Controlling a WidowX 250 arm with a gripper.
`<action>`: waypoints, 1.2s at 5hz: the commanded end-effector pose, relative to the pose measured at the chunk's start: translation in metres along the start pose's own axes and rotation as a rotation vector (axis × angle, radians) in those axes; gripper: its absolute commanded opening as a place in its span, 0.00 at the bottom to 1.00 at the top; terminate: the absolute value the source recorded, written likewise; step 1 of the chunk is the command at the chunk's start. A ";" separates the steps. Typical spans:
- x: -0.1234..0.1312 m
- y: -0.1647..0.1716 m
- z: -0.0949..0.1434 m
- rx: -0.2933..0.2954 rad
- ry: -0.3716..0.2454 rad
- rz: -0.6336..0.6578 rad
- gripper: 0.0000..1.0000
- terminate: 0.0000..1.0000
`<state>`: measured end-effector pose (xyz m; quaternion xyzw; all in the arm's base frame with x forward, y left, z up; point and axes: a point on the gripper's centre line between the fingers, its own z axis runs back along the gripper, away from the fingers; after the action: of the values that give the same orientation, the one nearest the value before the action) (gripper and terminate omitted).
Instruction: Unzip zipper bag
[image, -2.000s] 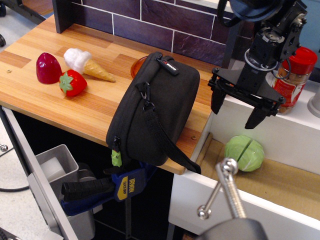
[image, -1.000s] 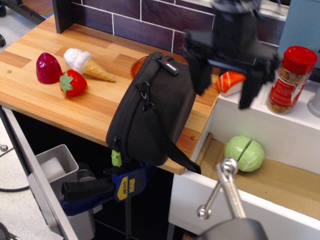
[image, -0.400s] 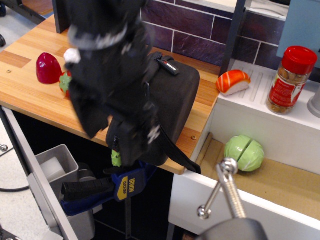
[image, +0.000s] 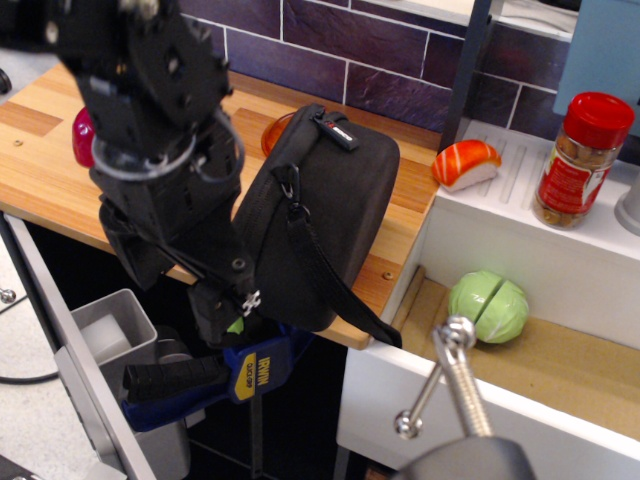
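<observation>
1 zipper bag, 1 clamp, 1 spice jar, 1 cabbage, 1 sushi piece.

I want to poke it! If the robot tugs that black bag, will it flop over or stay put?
The zipper bag looks stiff, holding its rounded shape. It overhangs the counter, but the clamp beneath probably keeps it put. Its strap hangs loose and would likely flop.

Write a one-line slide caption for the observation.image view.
Gripper reaches the green pull tab of the black zipper bag.
</observation>
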<state>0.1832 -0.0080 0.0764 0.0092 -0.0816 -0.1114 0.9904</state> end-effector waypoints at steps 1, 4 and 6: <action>0.005 0.009 -0.036 0.056 -0.129 0.072 1.00 0.00; 0.028 -0.005 -0.038 0.078 -0.194 0.100 1.00 0.00; 0.035 0.000 -0.033 0.080 -0.159 0.126 0.00 0.00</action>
<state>0.2088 -0.0176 0.0379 0.0364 -0.1433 -0.0377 0.9883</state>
